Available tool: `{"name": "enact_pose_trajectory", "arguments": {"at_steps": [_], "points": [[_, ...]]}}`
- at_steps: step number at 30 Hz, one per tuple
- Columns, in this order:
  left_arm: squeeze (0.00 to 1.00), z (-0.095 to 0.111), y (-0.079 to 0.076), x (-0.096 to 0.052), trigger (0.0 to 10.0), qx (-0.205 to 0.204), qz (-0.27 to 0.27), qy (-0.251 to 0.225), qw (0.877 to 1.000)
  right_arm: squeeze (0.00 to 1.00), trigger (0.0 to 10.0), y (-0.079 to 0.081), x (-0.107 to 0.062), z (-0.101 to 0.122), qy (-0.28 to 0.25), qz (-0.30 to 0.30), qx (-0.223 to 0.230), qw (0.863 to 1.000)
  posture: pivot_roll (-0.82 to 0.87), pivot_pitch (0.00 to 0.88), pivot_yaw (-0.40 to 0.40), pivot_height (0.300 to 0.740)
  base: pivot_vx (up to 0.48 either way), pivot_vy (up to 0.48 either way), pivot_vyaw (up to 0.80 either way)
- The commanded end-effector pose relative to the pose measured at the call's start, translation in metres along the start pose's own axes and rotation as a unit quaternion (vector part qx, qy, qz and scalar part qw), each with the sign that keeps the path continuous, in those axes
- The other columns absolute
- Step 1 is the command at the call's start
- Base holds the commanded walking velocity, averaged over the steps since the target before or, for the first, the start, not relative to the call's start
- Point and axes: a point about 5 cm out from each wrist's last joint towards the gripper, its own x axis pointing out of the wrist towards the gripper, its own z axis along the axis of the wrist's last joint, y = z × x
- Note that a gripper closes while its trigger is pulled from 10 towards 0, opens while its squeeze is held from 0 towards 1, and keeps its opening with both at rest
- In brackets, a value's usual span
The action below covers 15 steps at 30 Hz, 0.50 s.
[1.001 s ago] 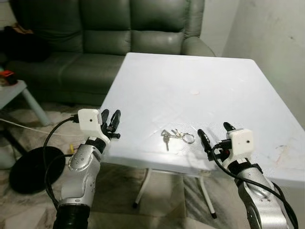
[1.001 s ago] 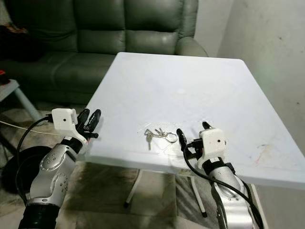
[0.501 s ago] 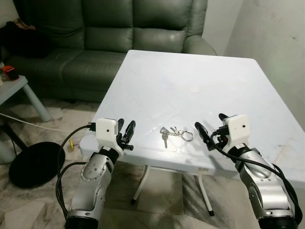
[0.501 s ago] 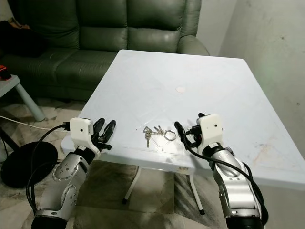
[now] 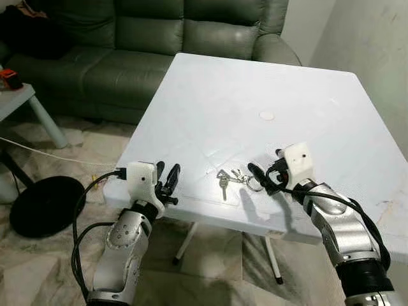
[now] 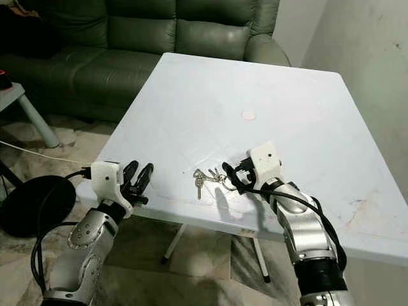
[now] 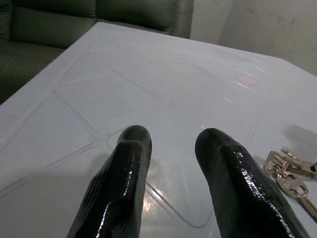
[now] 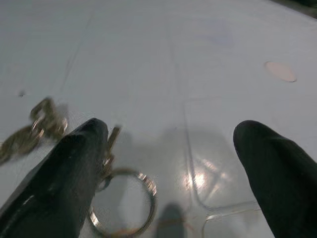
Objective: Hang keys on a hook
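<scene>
2 hands work over a white square desk (image 5: pixel 268 83) that stands in front of a dark green sofa (image 5: pixel 146 38). No brand, label or writing can be read on the desk, the arms or the keys.

The keys (image 5: pixel 224 181), a small bunch on a ring (image 5: pixel 254 184), lie flat on the desk near its front edge, between the 2 hands and closer to the right one. In the right wrist view the ring (image 8: pixel 126 201) lies on the desk just beside the tip of 1 finger (image 8: pixel 64 173), and the key blades trail away from it.

The right hand (image 5: pixel 263 177) reaches in low over the desk with its fingers spread wide apart and released, gripping nothing; 1 black fingertip sits right at the ring, but I cannot tell whether it touches.

The left hand (image 5: pixel 167 180) hovers at the desk's front left corner, well apart from the keys, its 2 fingers parted with a gap between them and holding nothing. In the left wrist view the keys (image 7: pixel 290 173) lie off to 1 side of those fingers (image 7: pixel 124 178).

A small round pale mark (image 5: pixel 266 115) shows on the desk farther back. On the floor to the robot's left sit a round black base (image 5: pixel 41 207) and a pale side table (image 5: pixel 19 105) carrying a small red object (image 5: pixel 9 78).
</scene>
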Motion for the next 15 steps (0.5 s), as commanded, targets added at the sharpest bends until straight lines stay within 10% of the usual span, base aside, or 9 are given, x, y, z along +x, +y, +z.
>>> {"name": "enact_pose_trajectory", "arguments": {"at_steps": [1, 7, 14, 15], "points": [[0.00, 0.002, -0.003, -0.002, 10.0, 0.003, -0.002, 0.001, 1.000, 0.00, 10.0, -0.001, 0.001, -0.003, 0.017, 0.018, -0.008, 1.000, 0.12, 0.108, -0.072, 0.740, 0.000, 0.000, 0.00], [0.00, 0.001, -0.003, -0.005, 10.0, 0.001, 0.001, 0.004, 1.000, 0.00, 8.4, 0.001, 0.003, -0.010, 0.033, 0.047, -0.016, 0.998, 0.12, 0.113, -0.076, 0.740, 0.000, 0.000, 0.00], [0.00, 0.002, -0.003, -0.007, 10.0, -0.003, 0.006, 0.005, 1.000, 0.00, 8.7, 0.007, 0.006, -0.009, 0.025, 0.066, -0.003, 0.997, 0.13, 0.118, -0.078, 0.740, 0.000, 0.000, 0.00], [0.00, 0.002, -0.003, -0.007, 10.0, -0.003, 0.006, 0.005, 1.000, 0.00, 6.1, 0.009, 0.007, -0.009, 0.023, 0.071, -0.001, 0.997, 0.13, 0.118, -0.078, 0.740, 0.000, 0.000, 0.00]]}}
